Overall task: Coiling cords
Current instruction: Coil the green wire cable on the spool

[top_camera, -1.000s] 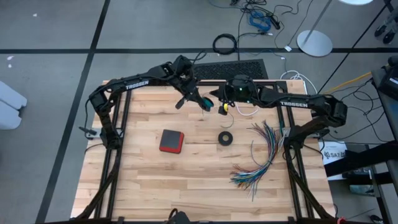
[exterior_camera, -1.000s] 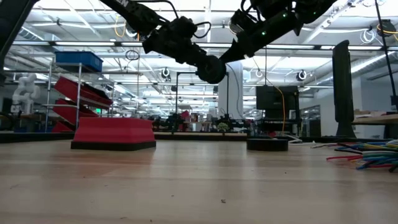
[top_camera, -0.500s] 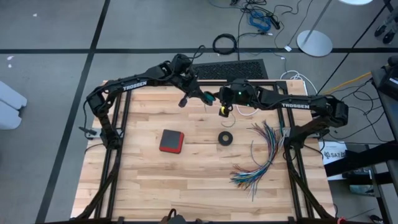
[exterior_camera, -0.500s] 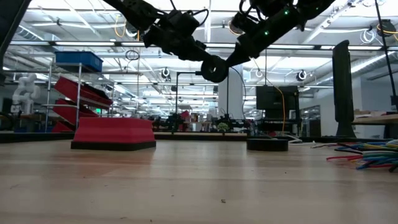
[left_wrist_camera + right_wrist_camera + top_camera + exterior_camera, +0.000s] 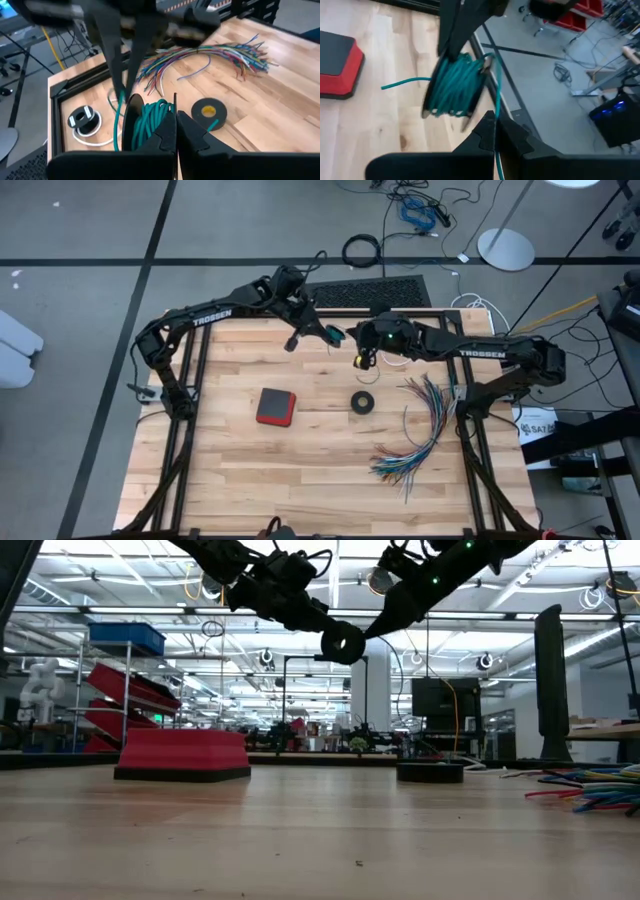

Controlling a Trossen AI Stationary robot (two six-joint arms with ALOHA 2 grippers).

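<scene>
The teal-green cord is wound on a small black spool [image 5: 150, 120], also seen in the right wrist view [image 5: 452, 85] and held high above the far middle of the table [image 5: 331, 336]. My left gripper [image 5: 318, 333] is shut at the spool. My right gripper [image 5: 362, 358] is shut on a teal strand leading off the spool. A short free end [image 5: 395, 85] sticks out of the coil. The white cord with its round black-and-white piece [image 5: 85, 120] lies on the table at the far edge [image 5: 398, 361]. My left gripper holds the spool at its rim [image 5: 165, 117], beside the teal windings, with shut fingers; the exact spot is hidden by the fingers. The spool is lifted clear of the table [image 5: 343, 642]. My right gripper pinches one strand of the teal cord [image 5: 496, 112] between its fingertips, close to the spool. The strand runs across from the coil and hangs clear of the table.
A red and black box [image 5: 276, 406] sits left of centre. A small black tape ring [image 5: 363, 401] lies at the centre. A fanned bundle of multicoloured wires [image 5: 420, 430] spreads at the right. Bare wood lies toward the near edge.
Both grippers have stayed at about the same height with the spool, which stays clear of the table. My left gripper has drawn slightly toward the far edge and my right gripper slightly to the right.
</scene>
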